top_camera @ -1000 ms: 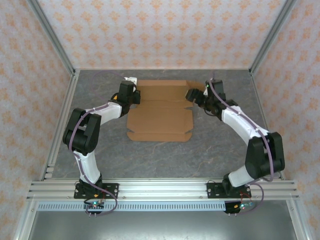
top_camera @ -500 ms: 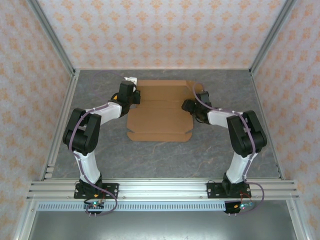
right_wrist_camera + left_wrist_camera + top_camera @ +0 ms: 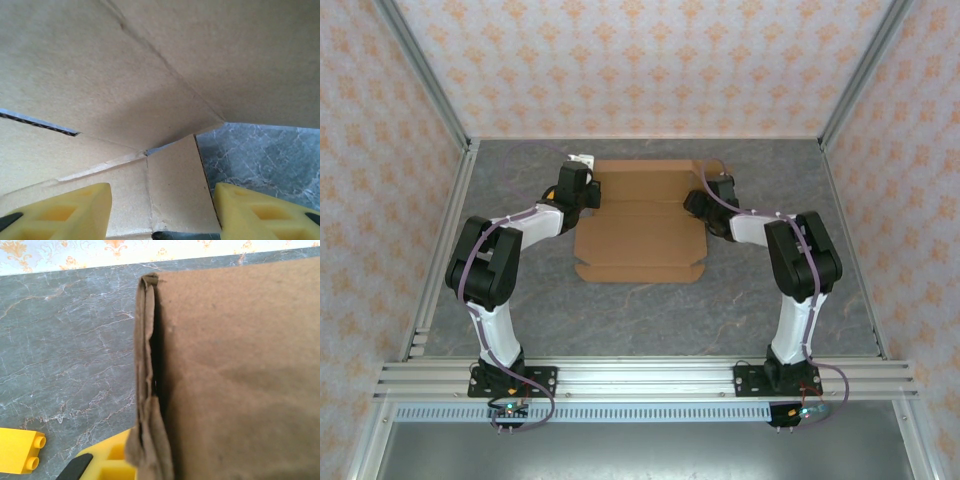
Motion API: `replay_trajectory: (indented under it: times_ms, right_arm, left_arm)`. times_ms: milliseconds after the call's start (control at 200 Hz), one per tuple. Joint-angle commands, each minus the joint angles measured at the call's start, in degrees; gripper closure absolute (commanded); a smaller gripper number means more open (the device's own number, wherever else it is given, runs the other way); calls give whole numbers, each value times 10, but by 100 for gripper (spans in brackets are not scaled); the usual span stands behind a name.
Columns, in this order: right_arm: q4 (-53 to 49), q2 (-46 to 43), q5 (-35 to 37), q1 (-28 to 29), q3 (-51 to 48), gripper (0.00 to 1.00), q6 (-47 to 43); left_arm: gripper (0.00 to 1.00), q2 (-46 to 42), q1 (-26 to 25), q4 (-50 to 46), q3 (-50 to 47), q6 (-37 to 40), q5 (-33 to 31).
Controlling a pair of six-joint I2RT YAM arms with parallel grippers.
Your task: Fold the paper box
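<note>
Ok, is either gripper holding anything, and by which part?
The left gripper pinches the paper box by its left edge. The right gripper straddles the right flap, open, holding nothing.

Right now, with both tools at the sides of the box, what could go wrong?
1. The right tool straddles a small flap with its fingers apart; closing off the crease could crush or tear the paper box.
2. At the left tool, the box's edge is already doubled and wrinkled; pulling may deform it further.
</note>
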Motion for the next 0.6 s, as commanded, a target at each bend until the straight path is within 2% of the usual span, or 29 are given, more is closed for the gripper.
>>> replay_trajectory:
  times_ms: [0, 315, 596]
  right_arm:
    - [40, -9, -13, -4, 6, 47, -18]
    - [62, -6, -81, 0, 6, 58, -12]
    - [67, 26, -101, 15, 22, 62, 19]
  left_arm:
    - [100, -15, 4, 4, -3, -15, 2]
    - [100, -12, 4, 1, 0, -15, 6]
    - [100, -11, 4, 1, 0, -18, 9]
